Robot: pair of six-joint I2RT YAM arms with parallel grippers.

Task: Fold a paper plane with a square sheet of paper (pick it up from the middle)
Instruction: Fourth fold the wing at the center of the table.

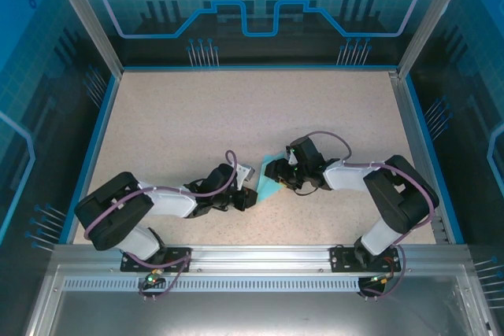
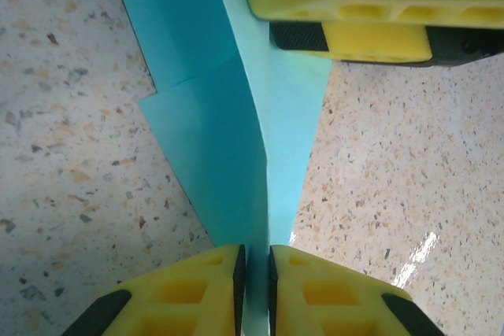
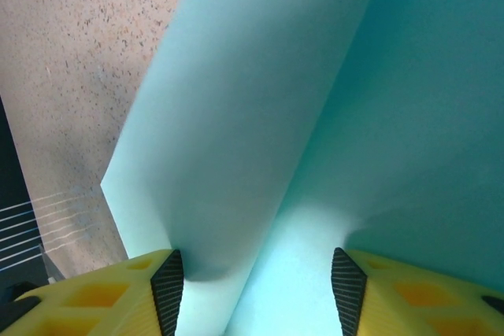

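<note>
Speckled beige table (image 1: 236,116), boxed in by blue circuit-print walls (image 1: 260,5), metal rail (image 1: 260,257) along the near edge. The blue paper (image 1: 270,182) sits just off table centre, towards 5 o'clock, creased and partly lifted. Left claw (image 2: 253,261) comes in from 8 o'clock, pinching the raised fold of the paper (image 2: 220,155). Right claw (image 3: 256,273), at 2 o'clock, stands spread, the paper (image 3: 315,116) running between its pads.

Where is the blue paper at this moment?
In the top view the blue paper is on the near half of the table, between the left gripper, which pinches its fold, and the right gripper.
</note>
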